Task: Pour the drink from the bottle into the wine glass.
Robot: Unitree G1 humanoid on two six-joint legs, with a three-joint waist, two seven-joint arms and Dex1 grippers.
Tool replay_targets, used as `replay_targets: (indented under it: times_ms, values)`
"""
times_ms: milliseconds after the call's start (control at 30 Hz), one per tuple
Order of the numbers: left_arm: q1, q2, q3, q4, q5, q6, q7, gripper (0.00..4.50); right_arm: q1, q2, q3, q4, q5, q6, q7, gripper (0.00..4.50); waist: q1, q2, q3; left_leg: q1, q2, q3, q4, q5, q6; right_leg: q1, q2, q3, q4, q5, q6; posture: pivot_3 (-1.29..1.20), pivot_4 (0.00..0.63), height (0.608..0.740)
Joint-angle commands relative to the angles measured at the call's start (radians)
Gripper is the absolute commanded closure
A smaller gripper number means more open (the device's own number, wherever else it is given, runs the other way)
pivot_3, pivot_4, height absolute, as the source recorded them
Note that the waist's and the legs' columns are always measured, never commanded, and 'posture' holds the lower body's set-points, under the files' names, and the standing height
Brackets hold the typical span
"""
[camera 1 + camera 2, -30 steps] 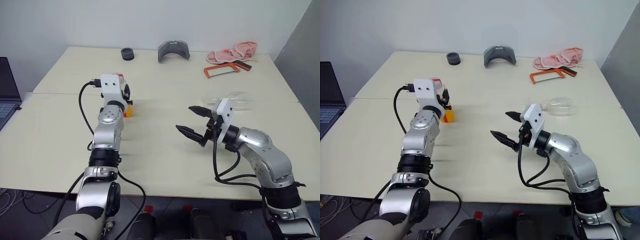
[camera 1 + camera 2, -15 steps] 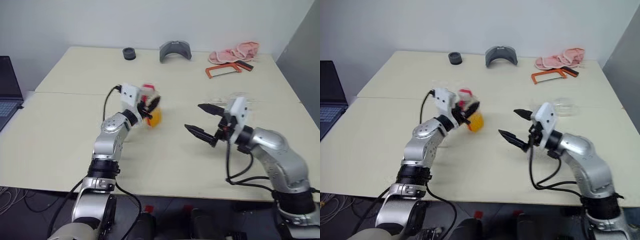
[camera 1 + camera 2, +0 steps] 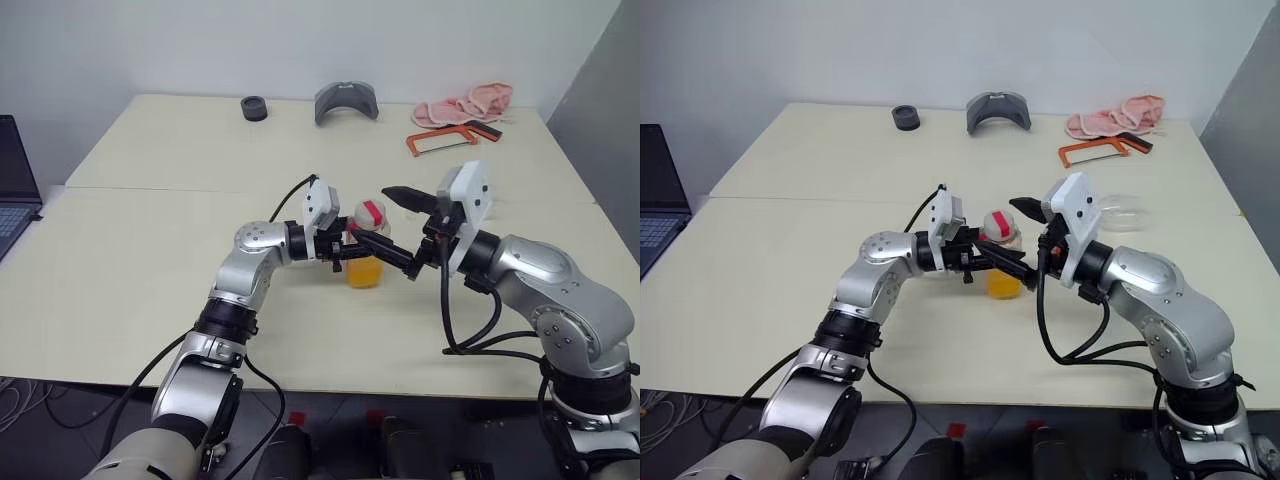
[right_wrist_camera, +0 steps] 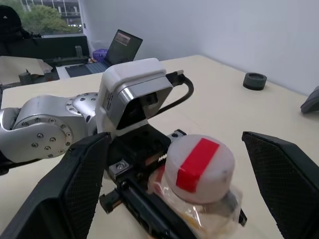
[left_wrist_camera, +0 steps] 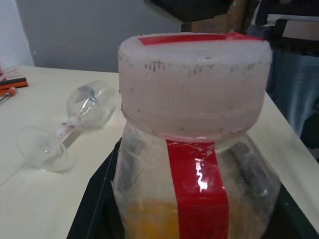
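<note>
From the head camera I see my left gripper [image 3: 352, 252] clamped on the juice bottle [image 3: 367, 247] above mid-table, upright; my right gripper [image 3: 392, 222] stands spread wide, one finger either side of the cap [image 3: 372, 213]; in the left wrist view the wine glass [image 5: 70, 124] lies on its side on the table [image 5: 30, 199]; in the right wrist view the orange drink [image 4: 192, 215] sits low in the bottle.

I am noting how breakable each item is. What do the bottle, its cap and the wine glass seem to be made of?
The bottle looks like thin clear plastic: its wall is creased and dented under the red label strip. Its cap seems matte white plastic with a ribbed side and red tape on top. The wine glass, lying on its side, is clear and glossy, probably glass, though clear plastic cannot be excluded.
</note>
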Motion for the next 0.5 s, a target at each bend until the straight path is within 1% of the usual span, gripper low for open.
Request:
replay_targets:
  times_ms: [33,333,367,400,500]
  values:
    - [-0.037,-0.013,-0.005,0.007,-0.006,-0.039,-0.035,2.69,-0.032,0.024,0.000,0.001,-0.005,0.014,-0.039,0.00,0.000,0.000,0.000,0.000,0.000,0.000,0.000,0.000,0.000,0.000,0.000,0.000,0.000,0.000,0.000,0.00,0.150,0.740]
    - [-0.042,-0.015,-0.003,0.028,0.000,-0.053,-0.066,2.69,-0.036,0.033,0.016,0.040,-0.042,0.010,-0.054,0.00,-0.001,0.000,0.000,0.000,0.000,0.000,0.000,0.000,0.000,0.000,0.000,0.000,0.000,0.000,0.000,0.00,0.150,0.740]
    - [-0.042,-0.014,-0.003,0.029,0.000,-0.054,-0.067,2.69,-0.035,0.034,0.017,0.042,-0.044,0.008,-0.053,0.36,-0.001,0.000,0.000,0.000,0.000,0.000,0.000,0.000,0.000,0.000,0.000,0.000,0.000,0.000,0.000,0.00,0.150,0.740]
    - [-0.042,-0.014,-0.004,0.028,0.000,-0.054,-0.069,2.69,-0.033,0.037,0.015,0.043,-0.044,0.007,-0.055,0.57,-0.001,0.000,0.000,0.000,0.000,0.000,0.000,0.000,0.000,0.000,0.000,0.000,0.000,0.000,0.000,0.00,0.150,0.740]
    - [-0.042,-0.010,-0.004,0.027,-0.001,-0.053,-0.075,2.69,-0.028,0.043,0.013,0.048,-0.041,0.006,-0.050,1.60,-0.001,0.000,0.000,0.000,0.000,-0.001,0.000,0.000,0.000,0.000,0.000,0.000,0.000,0.000,0.000,0.00,0.150,0.740]
